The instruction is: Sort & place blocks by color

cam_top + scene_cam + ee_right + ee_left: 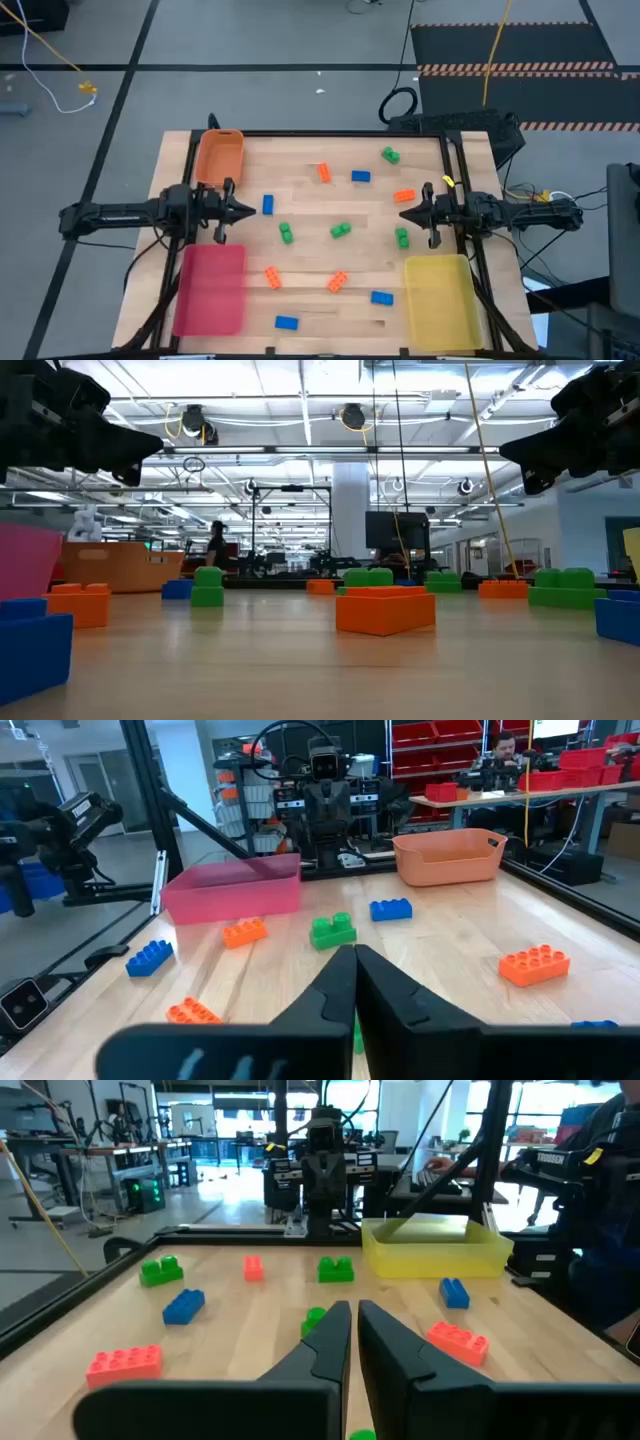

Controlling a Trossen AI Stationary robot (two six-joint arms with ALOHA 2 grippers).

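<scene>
Blocks, small studded plastic bricks in green, blue and orange, all lie loose on the pale wooden tabletop [300, 225], none yet in a tray, so we judge the sorting not yet begun. Our left gripper [248, 211] hangs over the table's left side with its two dark fingers pressed together and holding nothing; just ahead of its tip, toward the centre, sits a blue studded brick [268, 204], its long axis lying across the gripper's pointing direction. That is the nearest piece to this arm, and a green brick [286, 233] lies a little farther inward. Our right gripper [405, 214] mirrors it on the right side, fingers likewise together and empty; beside its tip are an orange brick [404, 196] on the far side and a green brick [401, 237] on the near side. Whichever arm goes first, we judge it must part its fingers before descending.
</scene>
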